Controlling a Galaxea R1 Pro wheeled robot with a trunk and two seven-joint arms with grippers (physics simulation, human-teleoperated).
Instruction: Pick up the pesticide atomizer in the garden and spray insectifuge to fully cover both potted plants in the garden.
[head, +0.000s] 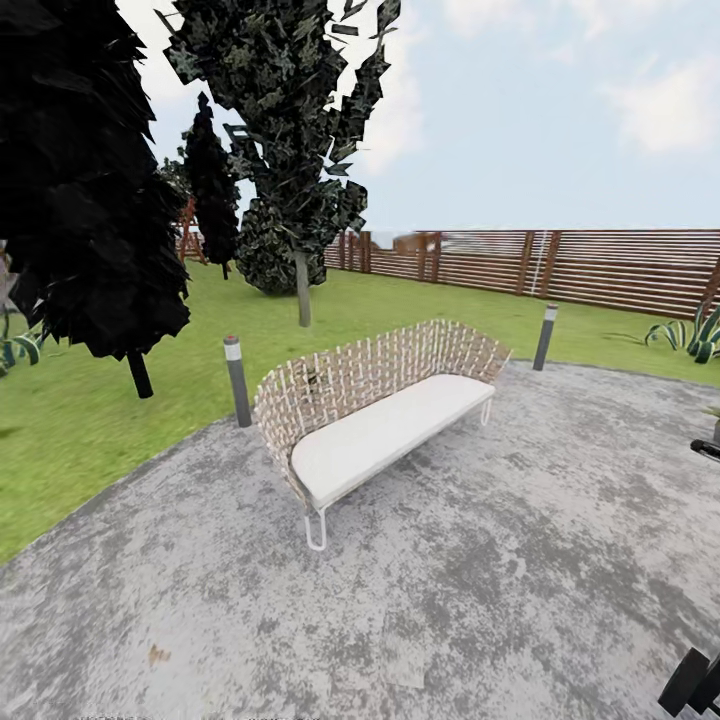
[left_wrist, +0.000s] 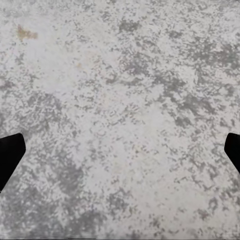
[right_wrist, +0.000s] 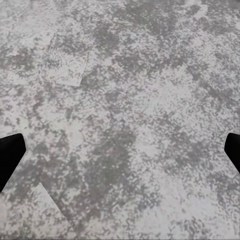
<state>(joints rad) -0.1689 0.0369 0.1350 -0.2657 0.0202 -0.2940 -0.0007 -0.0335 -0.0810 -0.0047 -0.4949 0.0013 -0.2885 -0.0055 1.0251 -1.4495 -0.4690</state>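
Mottled stone patio (head: 480, 590) spreads beneath a woven sofa (head: 375, 415); both grippers' jaws hang released over bare stone. With no atomizer in sight, better to turn right and search near the patio's edge.

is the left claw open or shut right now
Open. In the left wrist view its two dark fingertips sit at opposite edges, with bare mottled stone patio between them and nothing held.

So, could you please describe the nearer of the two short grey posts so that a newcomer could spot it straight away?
Start at the round grey stone patio and find the woven bench with the white cushion. Off the bench's left end, at the patio's edge by the lawn, stands the nearer post. Unlike the farther post beyond the bench's right end, it looks taller and has a pale band near its top.
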